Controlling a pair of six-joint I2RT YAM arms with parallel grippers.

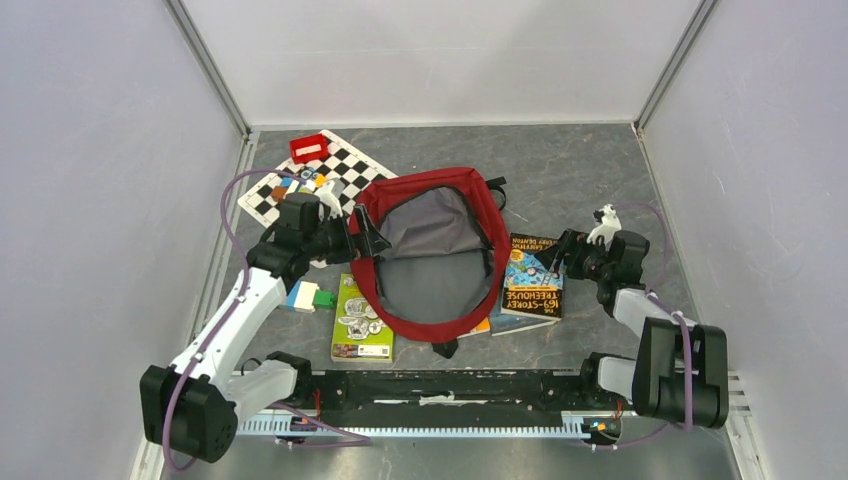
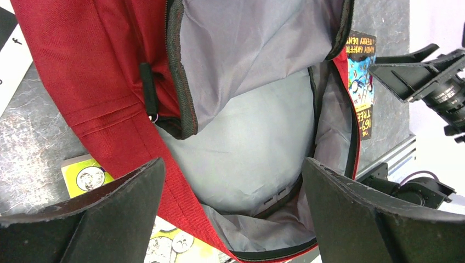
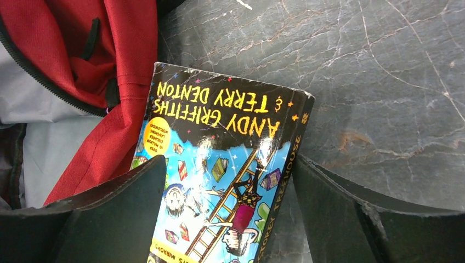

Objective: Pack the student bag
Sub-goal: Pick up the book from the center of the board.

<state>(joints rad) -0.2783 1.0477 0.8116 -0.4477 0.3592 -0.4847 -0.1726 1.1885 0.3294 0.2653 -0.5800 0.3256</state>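
The student bag [image 1: 430, 250], dark red with grey lining, lies open in the middle of the table. My left gripper [image 1: 365, 238] is open and empty at the bag's left rim; in the left wrist view its jaws [image 2: 233, 175] straddle the red edge and grey lining [image 2: 247, 126]. My right gripper [image 1: 560, 255] is open over a blue and black treehouse book [image 1: 530, 280] lying right of the bag. In the right wrist view the gripper [image 3: 230, 181] has a finger on each side of the book [image 3: 219, 142], not closed on it. A yellow-green book [image 1: 362, 318] lies at the bag's left.
Another book [image 1: 480, 328] pokes out from under the bag's front right. A checkerboard mat [image 1: 345, 165] with small coloured items and a small red box [image 1: 309, 148] lies at the back left. Small blocks [image 1: 310, 296] sit beside the left arm. White walls enclose the table.
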